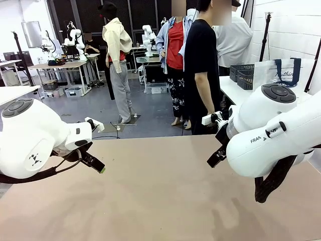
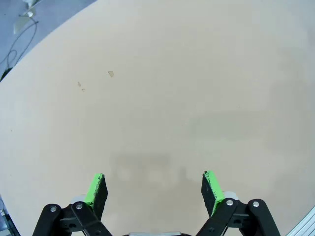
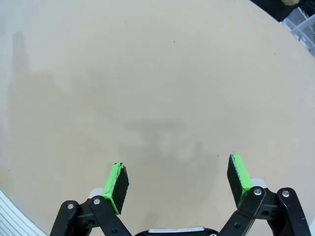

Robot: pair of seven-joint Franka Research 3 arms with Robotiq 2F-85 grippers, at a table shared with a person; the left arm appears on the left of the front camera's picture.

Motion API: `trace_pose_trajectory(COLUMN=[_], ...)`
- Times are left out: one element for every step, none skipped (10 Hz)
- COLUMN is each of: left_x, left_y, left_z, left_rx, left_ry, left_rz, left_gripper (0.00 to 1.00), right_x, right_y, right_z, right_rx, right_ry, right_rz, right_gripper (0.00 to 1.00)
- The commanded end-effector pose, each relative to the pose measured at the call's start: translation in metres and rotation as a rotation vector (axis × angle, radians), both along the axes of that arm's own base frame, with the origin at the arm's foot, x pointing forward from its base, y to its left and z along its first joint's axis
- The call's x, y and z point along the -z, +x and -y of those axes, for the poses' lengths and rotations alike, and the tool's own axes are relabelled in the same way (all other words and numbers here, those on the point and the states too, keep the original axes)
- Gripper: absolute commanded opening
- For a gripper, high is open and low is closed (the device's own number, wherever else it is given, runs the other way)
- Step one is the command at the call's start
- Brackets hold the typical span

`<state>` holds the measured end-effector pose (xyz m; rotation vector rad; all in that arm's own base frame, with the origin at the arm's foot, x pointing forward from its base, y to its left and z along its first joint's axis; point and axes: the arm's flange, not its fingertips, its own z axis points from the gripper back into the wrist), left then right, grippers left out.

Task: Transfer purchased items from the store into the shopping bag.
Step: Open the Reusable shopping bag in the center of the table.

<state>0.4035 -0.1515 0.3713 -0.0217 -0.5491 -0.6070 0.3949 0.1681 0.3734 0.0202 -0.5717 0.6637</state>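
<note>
From the front, the left arm (image 1: 35, 138) comes in low over the tan table (image 1: 160, 201), with one black finger with a green tip poking out toward the middle. The left wrist view looks straight down the left gripper (image 2: 155, 183): its jaws are spread wide, with nothing between the green pads (image 2: 96, 188) and bare tabletop beneath them. That view also catches a few small pale marks (image 2: 110, 73) on the table surface, which the front view does not resolve. Across the table, a person (image 1: 200, 70) in a black shirt stands at the far edge. To the right and well behind, on a separate white table (image 1: 231, 90), sits the dark grey mesh basket (image 1: 243, 75). Just beside it, on its right, is the shopping bag (image 1: 276, 75), whitish and upright with navy handles. What lies in the basket is too far off to tell. The right arm (image 1: 271, 135) bulks large at the right of the front view. In the right wrist view the right gripper (image 3: 178, 178) is likewise wide apart over bare table, gripping and touching nothing.
</note>
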Motion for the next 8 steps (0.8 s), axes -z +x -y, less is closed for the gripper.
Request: trace_pose_trajectory(left_x=[0.0, 0.0, 0.0, 0.0, 0.0, 0.0, 0.0, 0.0], left_y=[0.0002, 0.0002, 0.0002, 0.0002, 0.0002, 0.0002, 0.0002, 0.0], left_z=[-0.0006, -0.0006, -0.0006, -0.0006, -0.0006, -0.0006, -0.0006, 0.0], left_rx=[-0.001, -0.001, -0.001, -0.001, -0.001, -0.001, -0.001, 0.0], left_ry=[0.0, 0.0, 0.0, 0.0, 0.0, 0.0, 0.0, 0.0], left_rz=[0.0, 0.0, 0.0, 0.0, 0.0, 0.0, 0.0, 0.0], left_gripper=[1.0, 1.0, 1.0, 1.0, 1.0, 1.0, 1.0, 1.0], right_x=[0.0, 0.0, 0.0, 0.0, 0.0, 0.0, 0.0, 0.0], right_y=[0.0, 0.0, 0.0, 0.0, 0.0, 0.0, 0.0, 0.0], right_z=[0.0001, 0.0001, 0.0001, 0.0001, 0.0001, 0.0001, 0.0001, 0.0], right_rx=[0.0, 0.0, 0.0, 0.0, 0.0, 0.0, 0.0, 0.0], right_ry=[0.0, 0.0, 0.0, 0.0, 0.0, 0.0, 0.0, 0.0], right_rz=[0.0, 0.0, 0.0, 0.0, 0.0, 0.0, 0.0, 0.0], right_gripper=[1.0, 1.0, 1.0, 1.0, 1.0, 1.0, 1.0, 1.0])
